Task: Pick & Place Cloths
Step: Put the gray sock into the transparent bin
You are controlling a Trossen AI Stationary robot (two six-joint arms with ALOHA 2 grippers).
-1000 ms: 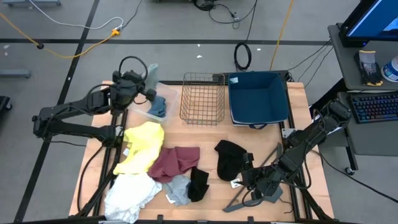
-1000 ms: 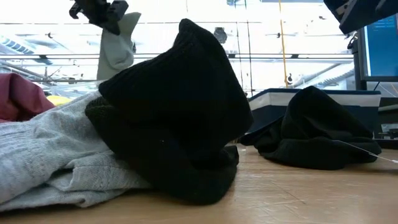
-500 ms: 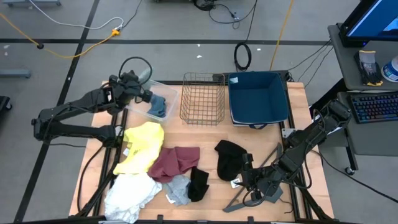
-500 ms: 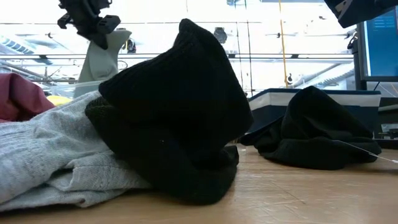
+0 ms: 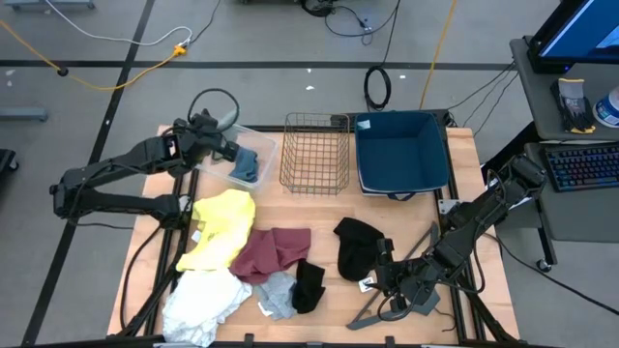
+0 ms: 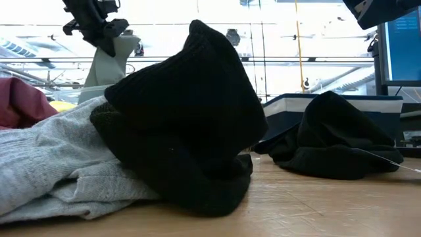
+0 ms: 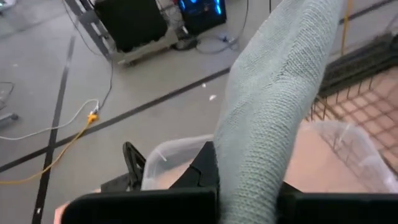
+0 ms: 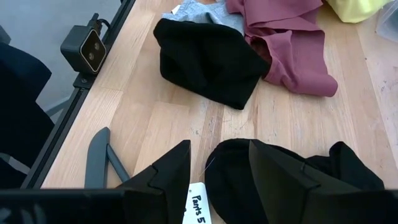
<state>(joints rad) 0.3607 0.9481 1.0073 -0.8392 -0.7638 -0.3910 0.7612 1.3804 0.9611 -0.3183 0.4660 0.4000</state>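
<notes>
- The left gripper [image 5: 219, 146] hung above the clear plastic bin [image 5: 253, 141] at the table's far left corner, its fingers clamped shut on a pale grey-green knit cloth [image 7: 273, 118].
- That cloth rose out from between the fingers and draped past them; in the low view it hung down below the gripper [image 6: 92, 20] as a pale strip [image 6: 108, 62].
- A grey-blue cloth [image 5: 247, 164] lay inside the bin, just beyond the fingertips.
- The wire basket [image 5: 315, 155] and the blue tub [image 5: 401, 153] stood farther along the far edge, well apart from the left fingers.
- The right gripper [image 5: 384, 275] hung still well above the table near its front edge, its fingers [image 8: 171, 171] parted about halfway and holding nothing.
- A black cloth [image 8: 292, 180] with a white tag [image 8: 198, 205] lay on the table below those fingers, which did not touch it.
- Beyond the right fingertips lay a second black cloth [image 8: 208, 62], then the maroon cloth [image 8: 292, 50] and a light grey cloth [image 8: 199, 12].
- The grey hanger bar [image 8: 99, 158] lay beside the right fingers.
- The yellow cloth [image 5: 222, 227] and white cloth [image 5: 198, 300] lay at the table's left side, well away from both grippers.
</notes>
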